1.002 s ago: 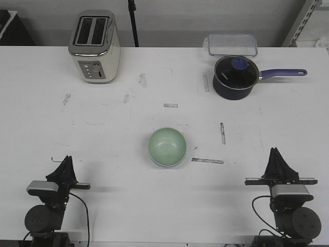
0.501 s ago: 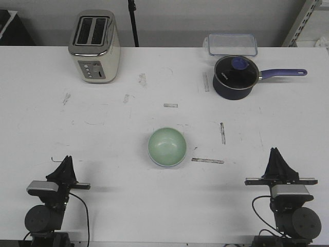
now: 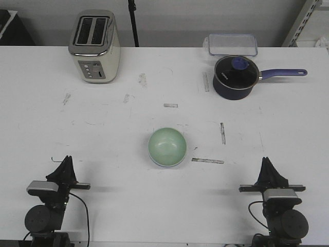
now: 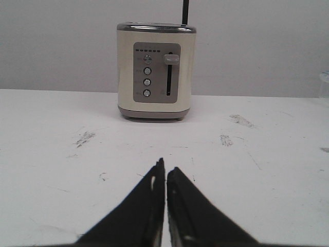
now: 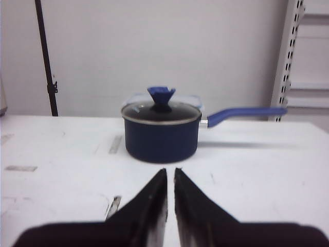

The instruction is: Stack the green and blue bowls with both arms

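The pale green bowl sits upright near the middle of the table in the front view. A thin bluish rim, the blue bowl, shows along its near edge, so the green bowl appears nested in the blue one. My left gripper rests shut and empty at the near left, far from the bowls. My right gripper is shut and empty at the near right. Neither wrist view shows the bowls.
A cream toaster stands at the far left. A dark navy saucepan with a lid and long handle sits at the far right, a clear lidded box behind it. Tape strips lie near the bowls.
My right arm has come down a little, gripper still shut. The left arm and the bowls have not moved.
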Controlling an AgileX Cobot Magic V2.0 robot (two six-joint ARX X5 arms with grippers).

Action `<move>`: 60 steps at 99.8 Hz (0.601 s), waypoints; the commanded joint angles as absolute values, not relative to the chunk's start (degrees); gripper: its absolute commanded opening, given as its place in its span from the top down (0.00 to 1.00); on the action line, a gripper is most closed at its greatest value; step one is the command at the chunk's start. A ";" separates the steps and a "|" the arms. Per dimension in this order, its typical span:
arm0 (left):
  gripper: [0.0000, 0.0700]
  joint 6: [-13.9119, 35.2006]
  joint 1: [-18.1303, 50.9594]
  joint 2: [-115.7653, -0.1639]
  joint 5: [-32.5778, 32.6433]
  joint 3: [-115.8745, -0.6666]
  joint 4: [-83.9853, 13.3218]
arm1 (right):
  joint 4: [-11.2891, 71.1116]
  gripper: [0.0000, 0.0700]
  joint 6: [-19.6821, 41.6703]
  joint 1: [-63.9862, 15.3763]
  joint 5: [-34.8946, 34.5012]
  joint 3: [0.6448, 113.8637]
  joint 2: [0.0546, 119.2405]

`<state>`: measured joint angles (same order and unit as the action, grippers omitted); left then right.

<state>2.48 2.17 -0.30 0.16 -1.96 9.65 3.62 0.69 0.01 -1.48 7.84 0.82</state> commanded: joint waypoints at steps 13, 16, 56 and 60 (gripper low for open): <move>1.00 2.81 2.28 -0.19 0.45 -0.67 10.37 | 2.59 0.98 2.17 -0.14 -1.50 4.75 0.08; 1.00 2.81 2.28 -0.19 0.45 -0.67 10.37 | 2.57 0.98 2.17 -0.14 -1.48 4.47 0.08; 1.00 2.81 2.26 -0.19 0.45 -0.67 10.35 | -3.86 0.98 2.13 -0.14 -0.97 0.73 0.08; 1.00 2.81 2.28 -0.19 0.45 -0.67 10.35 | -3.86 0.98 2.13 -0.14 -0.97 0.73 0.08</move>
<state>2.48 2.17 -0.30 0.19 -1.96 9.65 -3.22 1.56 -0.01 -1.26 0.82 0.08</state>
